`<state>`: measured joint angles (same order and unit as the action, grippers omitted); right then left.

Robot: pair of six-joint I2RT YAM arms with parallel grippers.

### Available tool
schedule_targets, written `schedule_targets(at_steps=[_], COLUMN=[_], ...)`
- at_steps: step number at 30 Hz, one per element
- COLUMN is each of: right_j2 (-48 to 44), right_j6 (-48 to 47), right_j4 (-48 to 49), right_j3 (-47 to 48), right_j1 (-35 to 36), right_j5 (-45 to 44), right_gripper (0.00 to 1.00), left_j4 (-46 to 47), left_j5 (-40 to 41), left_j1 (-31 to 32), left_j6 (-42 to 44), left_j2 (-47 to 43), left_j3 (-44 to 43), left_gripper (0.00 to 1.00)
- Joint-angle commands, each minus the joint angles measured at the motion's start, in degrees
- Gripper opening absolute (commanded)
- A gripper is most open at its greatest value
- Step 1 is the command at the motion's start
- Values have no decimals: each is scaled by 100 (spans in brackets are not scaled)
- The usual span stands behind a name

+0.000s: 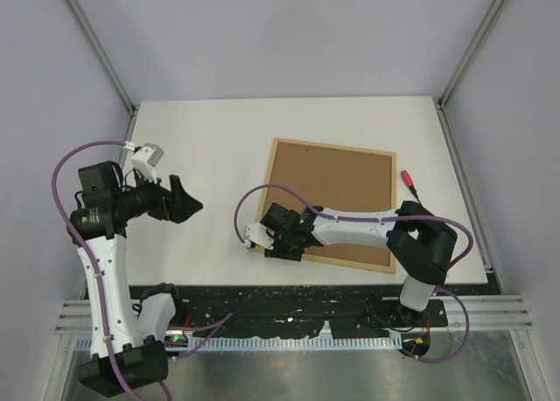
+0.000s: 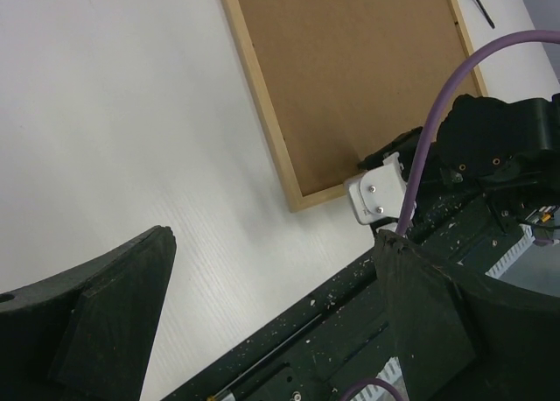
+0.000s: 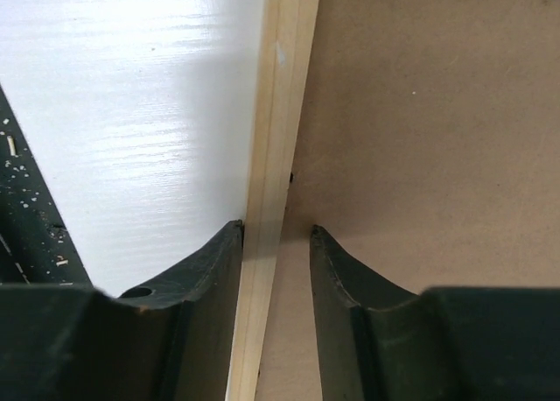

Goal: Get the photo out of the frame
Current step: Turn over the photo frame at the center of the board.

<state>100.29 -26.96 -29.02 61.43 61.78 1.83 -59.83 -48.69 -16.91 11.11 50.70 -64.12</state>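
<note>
1. Since the frame [image 1: 337,186] lies face down on the white table [image 1: 201,147], only its brown back [image 3: 429,112] and pale wood strip [image 3: 273,112] show. The photo is out of sight in every view.
2. Frame position: right of the table's middle and turned slightly askew, with its near edge close to the table's front edge.
3. Right gripper [image 3: 276,230]: low at the frame's near-left corner, over the near side strip.
4. Jaws there: partly apart and astride the strip. One finger [image 3: 206,278] sits outside, on the table side, against the strip's outer edge. The other finger [image 3: 341,287] sits inside over the brown back, with a sliver of board showing between it and the strip (so not clamped). Whether the tips press down on the surface, I cannot tell.
5. Right arm: reaches leftward from its base at the right, crossing above the frame's near edge.
6. Left gripper [image 1: 186,200]: held up over the left part of the table, well apart from the frame. Jaws are wide apart with nothing between them.
7. Screwdriver [image 1: 408,180]: red handle, lying on the table just beside the frame's right side, near its far-right corner.
8. Purple cable [image 1: 262,191]: loops from the right gripper over the frame's left edge.
</note>
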Motion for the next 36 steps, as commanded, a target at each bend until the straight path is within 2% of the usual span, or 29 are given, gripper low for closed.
schedule_targets(at_steps=[1,2,3,5,10,15,19,24,29,34,36], right_j2=[377,377,360,307,-70,-387,-431,-379,-291,-212,-194], right_j6=[24,-2,-37,-72,-169,-204,-327,-292,-257,-204,-196], right_j4=[-219,-262,-280,-403,-991,-1422,-1467,-1467,-1440,-1440,-1440], right_j3=[-122,-122,-114,-70,342,861,792,818,906,976,1055], right_j1=[1,1,1,1,-157,-702,-773,-773,-834,-843,-869], right_j5=[503,547,573,705,1389,2057,2146,2278,2384,2480,2542], right_gripper=[31,26,17,8,8,8,8,8,8,8,8], left_j4=[112,104,95,33,-55,130,60,-81,480,1701,1721], left_j5=[-448,-501,-554,-703,-1002,-1099,-1248,-1398,-1197,-740,-826], left_j1=[-32,-32,-32,-41,-32,-23,-23,64,222,547,566], left_j6=[189,242,277,469,1374,1867,2026,2701,3344,3810,4213], left_j2=[-139,-148,-165,-165,-200,-227,-174,-437,-1131,-2097,-2056], left_j3=[-39,-48,-48,-66,-5,171,145,303,1057,2173,2280], left_gripper=[100,100,100,100,100,100,99,100,100,100,100])
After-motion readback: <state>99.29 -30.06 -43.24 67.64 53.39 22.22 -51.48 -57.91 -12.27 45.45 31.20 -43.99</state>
